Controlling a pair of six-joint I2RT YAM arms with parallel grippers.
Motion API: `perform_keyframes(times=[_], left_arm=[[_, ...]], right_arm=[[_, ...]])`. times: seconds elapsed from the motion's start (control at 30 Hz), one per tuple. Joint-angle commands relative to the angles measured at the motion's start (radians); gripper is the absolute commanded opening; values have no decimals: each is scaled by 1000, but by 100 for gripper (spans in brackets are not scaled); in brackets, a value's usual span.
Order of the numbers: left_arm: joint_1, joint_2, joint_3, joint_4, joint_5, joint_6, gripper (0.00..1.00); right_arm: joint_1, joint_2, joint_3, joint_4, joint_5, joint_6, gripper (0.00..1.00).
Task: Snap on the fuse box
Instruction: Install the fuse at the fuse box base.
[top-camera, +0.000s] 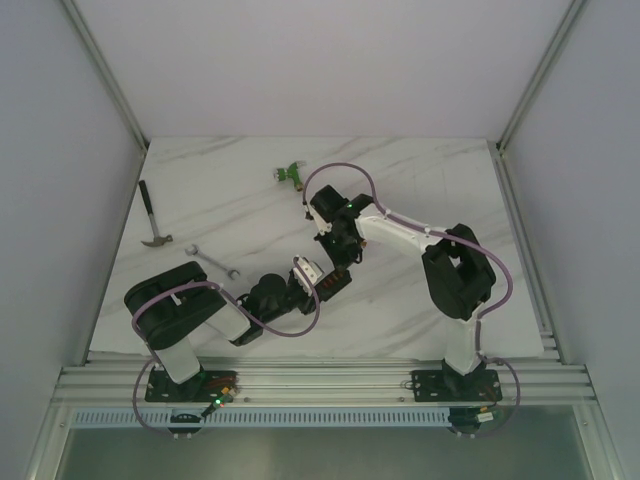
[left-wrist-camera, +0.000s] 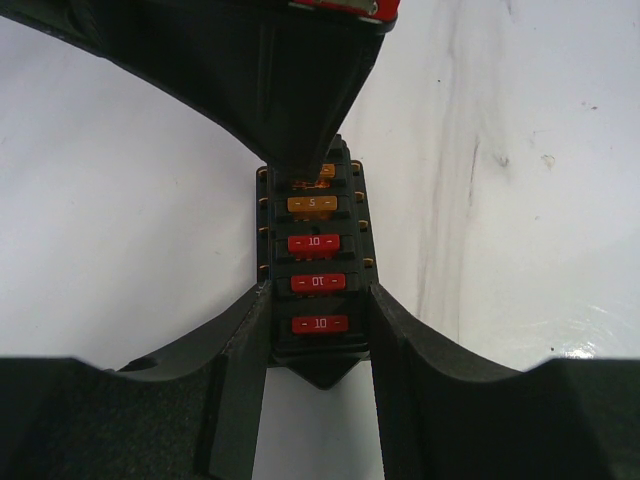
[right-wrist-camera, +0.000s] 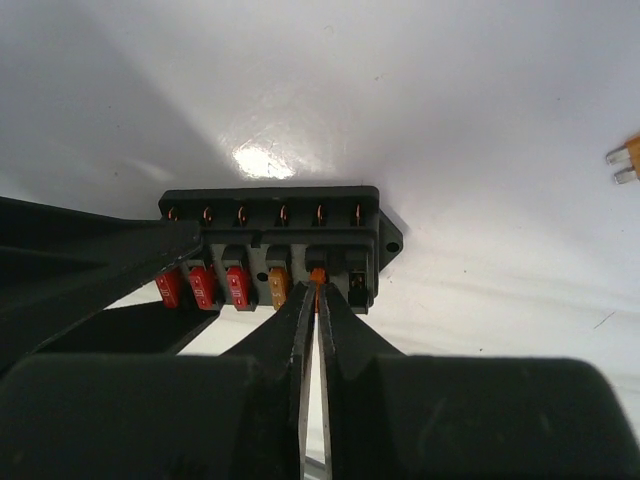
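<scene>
Fingers check: clamping with left gripper (left-wrist-camera: 320, 300) fingers (left-wrist-camera: 240, 340) across both long sides of fuse box (left-wrist-camera: 318, 262), near one end, contact on each wall. Pinching with right gripper (right-wrist-camera: 317, 285) fingers (right-wrist-camera: 282, 322), nearly together, on small orange fuse (right-wrist-camera: 318, 273) at fifth slot, from above. Holding box low over white table (left-wrist-camera: 520, 200), near its middle, between both arms; cannot tell whether resting or lifted. Counting three red fuses plus one amber in the row, sixth slot seemingly bare. Noting spare orange fuse (right-wrist-camera: 625, 160) loose on table, off to one side. Judging box light, rigid moulded plastic, smooth-walled, so likely to twist or slide under a downward push. Best taken by long side walls, as now, clear of brass terminals (right-wrist-camera: 243, 213) and top face. Judging fuses tiny, blades bendable if pressed crooked; straight down only. Avoid grabbing by mounting ear (right-wrist-camera: 390, 240): thin, probably snappable. Ignoring hammer (top-camera: 152, 215), wrench (top-camera: 215, 262), green connector (top-camera: 290, 176), all well apart.
</scene>
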Motion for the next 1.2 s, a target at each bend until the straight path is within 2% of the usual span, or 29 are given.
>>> perform_keyframes(times=[0.0,0.13,0.63,0.77,0.9,1.0,1.17], left_arm=[[5,13,0,-78,15,8,26],[5,12,0,-78,15,8,26],[7,18,0,-79,6,9,26],[7,0,-2,-90,-4,10,27],[7,-51,0,-129,-25,27,34],[7,-104,3,-167,-50,43,43],[7,-220,9,-233,-119,64,57]], right_arm=[[4,51,-34,-3,5,13,8],[12,92,-43,-14,4,0,0],[36,264,-70,-1,81,-3,0],[43,184,-89,18,45,-6,0],[44,18,-53,40,-5,-5,0],[37,-76,-25,53,9,3,12],[-13,-175,-43,89,135,37,26]])
